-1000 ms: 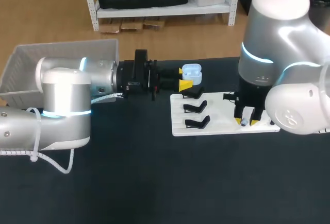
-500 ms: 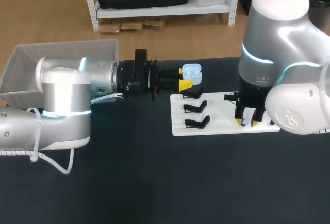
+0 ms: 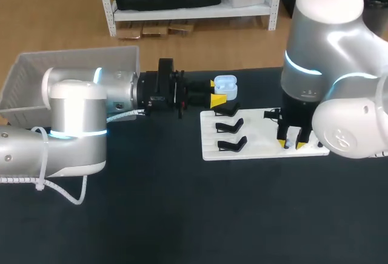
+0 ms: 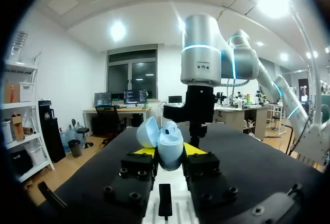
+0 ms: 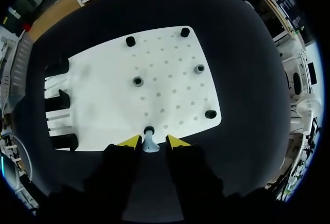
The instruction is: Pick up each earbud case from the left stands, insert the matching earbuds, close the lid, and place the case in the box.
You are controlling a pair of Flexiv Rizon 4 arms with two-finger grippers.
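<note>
A light blue earbud case point(image 3: 225, 84) with its lid up is held off the table behind the white board point(image 3: 257, 147). My left gripper point(image 3: 216, 92) is shut on it. In the left wrist view the case point(image 4: 164, 137) sits between the yellow tips of the left gripper point(image 4: 169, 153), lid tilted back. My right gripper point(image 3: 292, 145) points down at the board's near right edge. Its yellow tips stand open around a pale earbud point(image 5: 149, 145) on a black peg point(image 5: 149, 130); the right gripper point(image 5: 152, 141) stands over the board point(image 5: 170, 54).
Three black stands point(image 3: 231, 128) line the board's left side, all bare. More small pegs point(image 5: 137, 81) dot the board. A grey mesh box point(image 3: 36, 73) sits at the far left behind my left arm. Dark tabletop lies in front of the board.
The right gripper has barely shifted over the board's edge, with the earbud still between its tips. The left arm and the case have not moved.
</note>
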